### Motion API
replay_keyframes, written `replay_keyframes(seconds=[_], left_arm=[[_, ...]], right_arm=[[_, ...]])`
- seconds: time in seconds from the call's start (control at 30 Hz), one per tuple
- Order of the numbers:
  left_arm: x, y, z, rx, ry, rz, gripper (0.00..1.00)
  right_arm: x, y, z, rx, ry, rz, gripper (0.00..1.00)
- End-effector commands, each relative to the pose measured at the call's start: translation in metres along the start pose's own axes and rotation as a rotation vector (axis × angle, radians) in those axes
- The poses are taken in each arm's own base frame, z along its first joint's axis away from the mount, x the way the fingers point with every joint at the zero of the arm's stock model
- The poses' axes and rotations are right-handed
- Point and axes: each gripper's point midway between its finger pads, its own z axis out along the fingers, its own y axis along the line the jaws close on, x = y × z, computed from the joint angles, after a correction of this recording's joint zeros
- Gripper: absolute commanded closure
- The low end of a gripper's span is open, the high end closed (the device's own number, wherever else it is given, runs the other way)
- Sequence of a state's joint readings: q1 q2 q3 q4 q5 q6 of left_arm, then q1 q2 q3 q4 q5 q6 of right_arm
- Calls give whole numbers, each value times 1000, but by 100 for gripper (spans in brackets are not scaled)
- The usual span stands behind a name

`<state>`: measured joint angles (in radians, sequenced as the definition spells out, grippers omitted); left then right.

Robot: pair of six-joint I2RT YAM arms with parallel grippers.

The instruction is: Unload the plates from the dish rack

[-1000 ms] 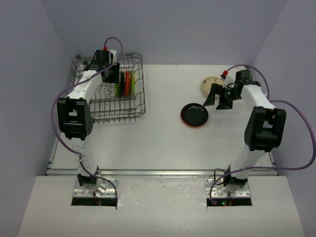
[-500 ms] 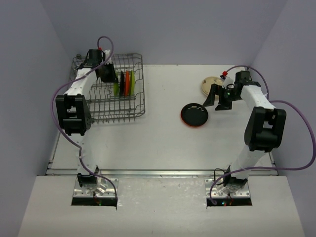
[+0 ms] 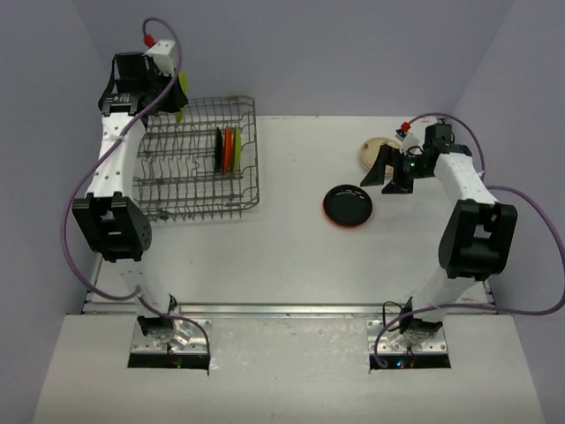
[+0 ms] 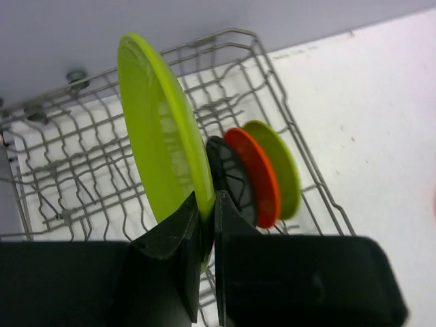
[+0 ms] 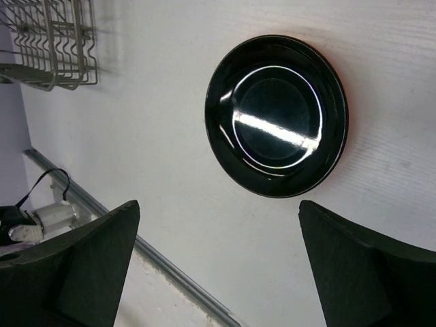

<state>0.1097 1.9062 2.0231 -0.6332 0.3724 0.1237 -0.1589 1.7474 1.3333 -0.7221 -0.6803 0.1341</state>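
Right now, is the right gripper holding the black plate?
No, the right gripper is wide open above the black plate, which lies flat on the table.

The lime green plate (image 4: 160, 129) looks like smooth plastic with a soft sheen. The dish rack (image 4: 75, 163) is thin grey metal wire with a dull finish. The black plate (image 5: 276, 116) is highly glossy and mirrors a bright streak of light. The table (image 5: 170, 136) is white, matt and faintly grained. The left gripper (image 4: 206, 208) is matt black plastic.
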Motion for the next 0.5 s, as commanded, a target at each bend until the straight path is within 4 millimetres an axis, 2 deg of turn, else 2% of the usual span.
replay_keyframes(seconds=[0.0,0.03,0.1,0.13,0.17,0.27,0.4,0.47], left_arm=[[-24,-120,-53,40,-167,701,100],[-9,-137,-59,28,-181,826,100],[52,-151,-61,-22,-150,1094,100],[67,-162,-70,-39,-178,1231,100],[65,-178,-84,-48,-246,1355,100],[120,-200,-94,3,-244,1583,100],[195,-235,-117,157,-312,1881,100],[215,-245,-124,185,-378,1976,100]], right_arm=[[-20,47,-24,-131,-70,-34,3],[-21,54,-27,-157,-73,-32,4],[-19,68,-30,-208,-75,-24,6],[-18,75,-31,-229,-75,-29,7],[-16,83,-31,-243,-71,-43,8],[-2,107,-25,-281,-44,-94,10],[36,145,3,-349,48,-162,10],[53,157,16,-367,103,-179,10]])
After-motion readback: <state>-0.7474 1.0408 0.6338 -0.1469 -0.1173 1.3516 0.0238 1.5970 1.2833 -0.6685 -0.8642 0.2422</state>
